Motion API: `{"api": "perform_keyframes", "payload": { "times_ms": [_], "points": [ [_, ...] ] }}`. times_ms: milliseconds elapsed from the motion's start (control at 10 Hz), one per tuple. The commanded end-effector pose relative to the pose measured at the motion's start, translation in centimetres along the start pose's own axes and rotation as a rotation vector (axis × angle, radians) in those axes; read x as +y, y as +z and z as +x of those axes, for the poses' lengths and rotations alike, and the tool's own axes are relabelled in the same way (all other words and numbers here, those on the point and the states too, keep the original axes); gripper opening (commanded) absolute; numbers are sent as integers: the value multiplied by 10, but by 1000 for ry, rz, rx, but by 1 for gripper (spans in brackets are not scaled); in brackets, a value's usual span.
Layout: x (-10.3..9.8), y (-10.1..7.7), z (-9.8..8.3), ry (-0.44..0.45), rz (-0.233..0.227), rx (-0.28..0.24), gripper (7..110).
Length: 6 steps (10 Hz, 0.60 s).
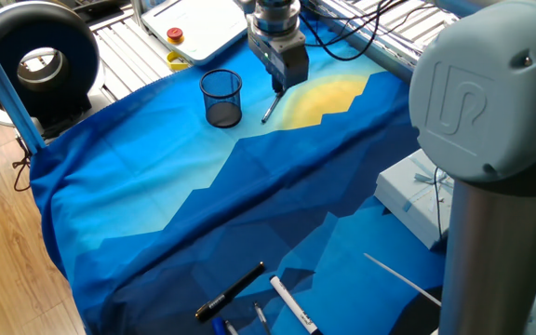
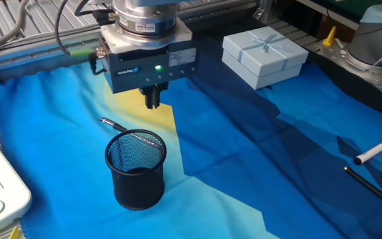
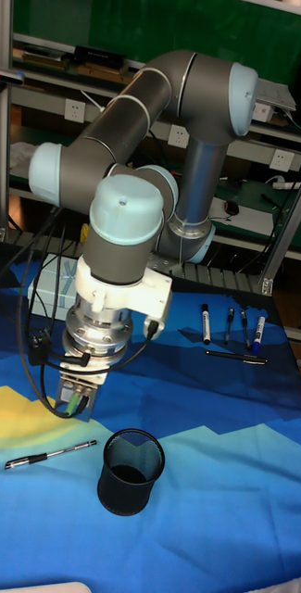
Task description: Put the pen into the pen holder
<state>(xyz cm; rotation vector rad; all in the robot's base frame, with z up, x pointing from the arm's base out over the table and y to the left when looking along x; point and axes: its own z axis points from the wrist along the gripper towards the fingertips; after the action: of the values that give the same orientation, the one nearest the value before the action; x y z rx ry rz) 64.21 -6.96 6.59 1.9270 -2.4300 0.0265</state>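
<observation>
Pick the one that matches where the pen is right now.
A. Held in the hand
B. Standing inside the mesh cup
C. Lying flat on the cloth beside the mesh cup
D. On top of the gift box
C: the pen lies flat on the blue cloth next to the mesh cup, with the hand above it and holding nothing.
</observation>
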Motion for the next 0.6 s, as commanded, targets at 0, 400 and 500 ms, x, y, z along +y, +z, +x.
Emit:
{"api": "perform_keyframes", "payload": {
  "times_ms": [0,400,500],
  "points": [
    [-3,-1,-1,139,12,-10,7],
    [-22,-2,-1,168,86,-16,7],
    [-20,-2,0,150,79,-12,7]
  ]
}}
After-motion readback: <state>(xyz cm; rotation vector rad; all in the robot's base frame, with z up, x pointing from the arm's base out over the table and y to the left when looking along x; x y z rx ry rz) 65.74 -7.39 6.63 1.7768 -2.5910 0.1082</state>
